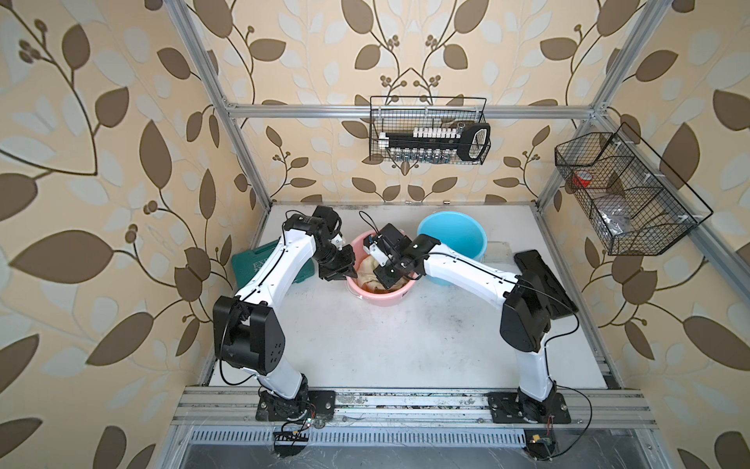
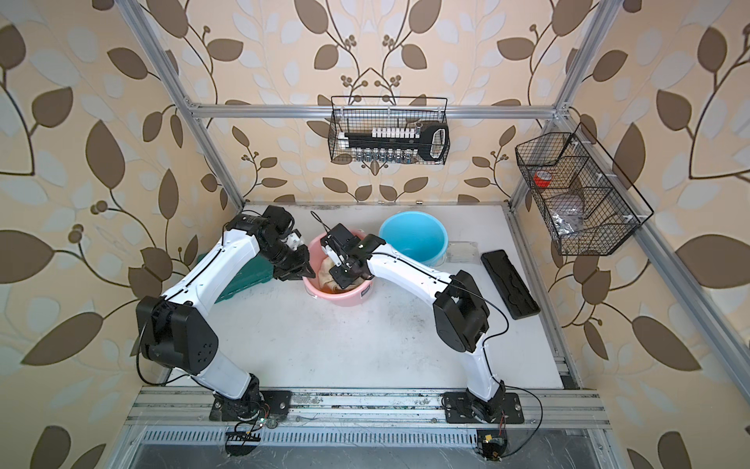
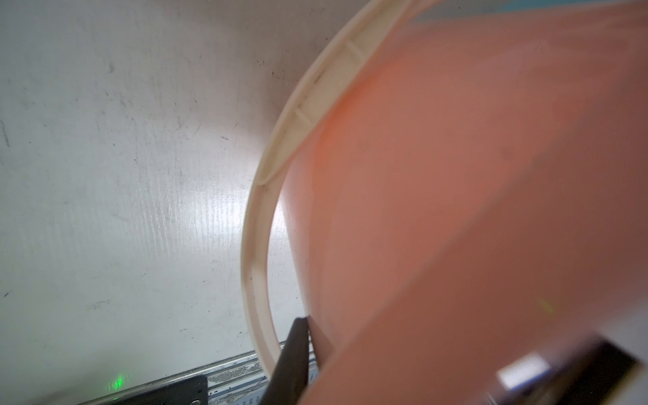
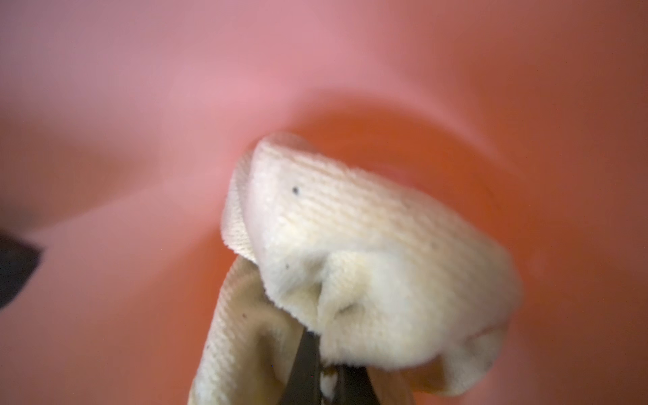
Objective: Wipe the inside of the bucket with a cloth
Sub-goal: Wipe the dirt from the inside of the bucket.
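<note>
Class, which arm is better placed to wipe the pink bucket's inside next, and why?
Right. The right end effector is shut on the cloth inside the pink bucket. The left end effector is clamped on that bucket's edge, likely steadying it.

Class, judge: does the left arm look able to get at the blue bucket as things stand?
Probably not: the left fingers are shut on the pink bucket at its rim, and the right arm crosses in front of the blue bucket.
</note>
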Motion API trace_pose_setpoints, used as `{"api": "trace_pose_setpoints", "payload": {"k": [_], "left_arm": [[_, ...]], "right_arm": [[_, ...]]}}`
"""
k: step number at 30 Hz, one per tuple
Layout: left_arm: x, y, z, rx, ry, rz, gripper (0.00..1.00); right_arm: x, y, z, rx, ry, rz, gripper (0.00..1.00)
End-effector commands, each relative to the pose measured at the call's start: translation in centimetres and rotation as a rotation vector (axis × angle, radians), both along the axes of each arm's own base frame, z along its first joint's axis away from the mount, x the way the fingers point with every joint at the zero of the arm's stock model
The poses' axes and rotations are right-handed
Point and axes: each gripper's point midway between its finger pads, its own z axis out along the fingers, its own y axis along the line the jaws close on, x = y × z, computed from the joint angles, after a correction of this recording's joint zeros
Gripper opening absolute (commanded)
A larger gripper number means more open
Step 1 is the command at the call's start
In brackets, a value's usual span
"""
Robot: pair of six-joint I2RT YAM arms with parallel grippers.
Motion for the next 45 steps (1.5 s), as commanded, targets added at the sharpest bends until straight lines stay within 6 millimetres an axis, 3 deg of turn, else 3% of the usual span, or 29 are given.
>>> {"api": "trace_pose_setpoints", "payload": {"k": [1, 6, 13, 17, 25, 30, 36, 40, 45], "left_arm": [[0.6, -0.4, 2.3, -0.019, -0.076, -0.031, 0.00], [0.4, 0.5, 3.0, 0.027, -0.110, -0.024, 0.00], [0.3, 1.3, 3.3, 0.071, -0.146, -0.014, 0.00], [0.2, 1.1, 3.0, 0.067, -0.155, -0.023, 0.00], [-0.1, 0.4, 2.6, 0.043, -0.154, -0.029, 0.00], [0.1, 1.0, 2.4, 0.088, -0.168, -0.028, 0.00], [1.1, 1.6, 1.9, 0.132, -0.187, -0.018, 0.00], [1.6, 2.1, 1.9, 0.171, -0.209, -0.002, 0.00], [2.1, 2.8, 1.8, 0.217, -0.227, 0.013, 0.00]], "right_arm": [[2.3, -2.5, -1.6, -0.227, -0.065, -0.066, 0.00], [5.0, -2.7, -1.8, -0.343, -0.121, -0.121, 0.00], [6.6, -4.9, -4.0, -0.480, -0.143, -0.161, 0.00], [7.3, -6.1, -6.8, -0.483, -0.078, -0.191, 0.00], [6.8, -6.1, -12.7, -0.498, 0.036, -0.214, 0.00], [4.3, -5.9, -15.5, -0.478, 0.176, -0.192, 0.00], [-1.6, -3.3, -16.7, -0.310, 0.469, -0.081, 0.00], [-5.0, -0.5, -15.0, -0.165, 0.581, 0.005, 0.00], [-8.4, 4.3, -10.6, 0.081, 0.709, 0.128, 0.00]]}}
